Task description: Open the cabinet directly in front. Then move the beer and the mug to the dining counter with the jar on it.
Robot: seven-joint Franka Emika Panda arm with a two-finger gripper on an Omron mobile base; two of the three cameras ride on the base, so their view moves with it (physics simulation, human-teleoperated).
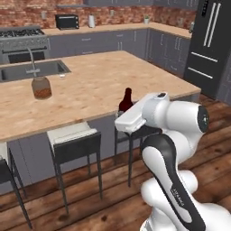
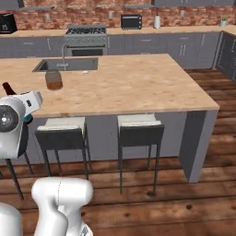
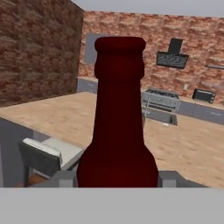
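My gripper is shut on the beer, a dark reddish-brown bottle whose neck rises upright between the fingers. In the left base view the beer pokes up behind my white hand, at the near edge of the dining counter and over a stool. From the right base view just the beer's top peeks above the hand. The brownish jar stands on the counter close to the sink, well left of the bottle; the same jar appears from the other side. The mug and the cabinet are out of view.
A steel sink with faucet is set into the island. Stools line its near side below the hand. A stove and a toaster oven stand along the brick back wall, a dark fridge at the right side.
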